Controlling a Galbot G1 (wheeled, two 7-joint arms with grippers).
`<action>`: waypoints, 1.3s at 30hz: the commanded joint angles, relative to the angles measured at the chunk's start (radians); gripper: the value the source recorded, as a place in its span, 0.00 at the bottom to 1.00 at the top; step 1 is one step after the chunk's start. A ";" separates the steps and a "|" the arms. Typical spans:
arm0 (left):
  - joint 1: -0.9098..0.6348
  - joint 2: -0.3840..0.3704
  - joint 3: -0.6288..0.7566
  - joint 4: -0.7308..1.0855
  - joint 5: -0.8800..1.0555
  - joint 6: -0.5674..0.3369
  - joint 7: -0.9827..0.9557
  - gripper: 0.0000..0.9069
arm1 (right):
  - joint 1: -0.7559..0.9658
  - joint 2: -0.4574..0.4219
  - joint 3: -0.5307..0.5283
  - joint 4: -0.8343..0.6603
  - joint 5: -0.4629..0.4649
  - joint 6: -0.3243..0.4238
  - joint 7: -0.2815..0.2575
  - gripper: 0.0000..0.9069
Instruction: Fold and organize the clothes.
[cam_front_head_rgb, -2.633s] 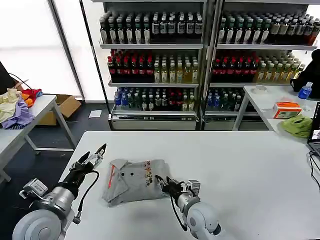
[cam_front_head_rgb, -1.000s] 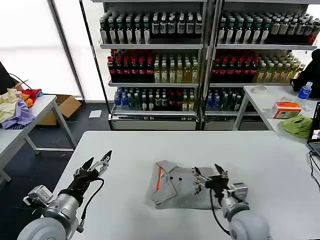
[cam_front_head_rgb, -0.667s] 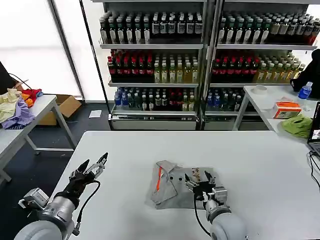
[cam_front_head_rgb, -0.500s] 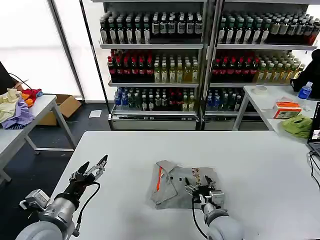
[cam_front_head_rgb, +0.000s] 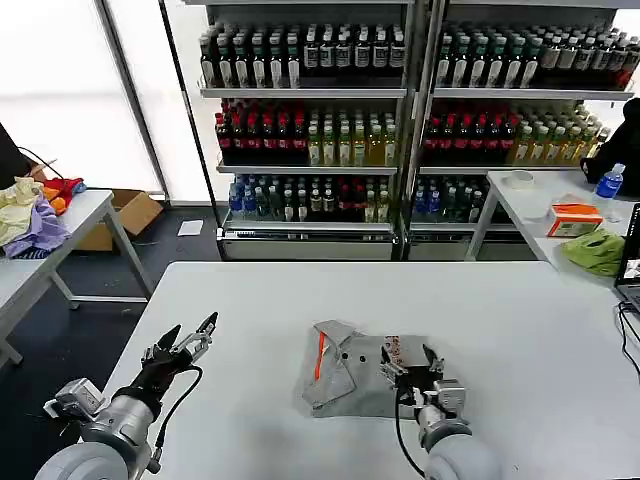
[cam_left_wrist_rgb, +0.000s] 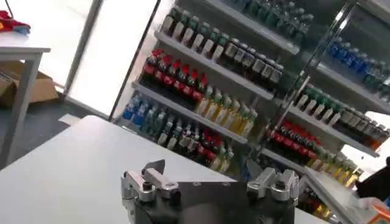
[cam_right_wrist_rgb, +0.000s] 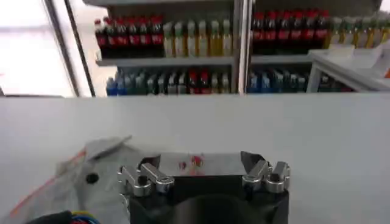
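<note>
Right gripper (cam_front_head_rgb: 408, 364) stands with fingers spread, empty, over the near right edge of the folded grey collared shirt (cam_front_head_rgb: 345, 375). Shirt lies on the white table (cam_front_head_rgb: 520, 330), centre front, orange placket stripe and collar toward the robot's left. Left gripper (cam_front_head_rgb: 186, 336) hovers spread and empty, well apart, near the table's left edge.
</note>
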 joint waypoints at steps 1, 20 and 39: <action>0.008 -0.001 0.014 -0.002 0.072 -0.021 0.048 1.00 | -0.164 -0.080 0.390 0.181 0.128 0.197 -0.246 1.00; 0.139 -0.013 0.044 0.000 0.303 -0.160 0.183 1.00 | -0.335 -0.060 0.679 0.030 0.218 0.368 -0.477 1.00; 0.146 -0.013 0.001 -0.024 0.464 -0.202 0.295 1.00 | -0.346 -0.035 0.675 0.037 0.198 0.355 -0.454 1.00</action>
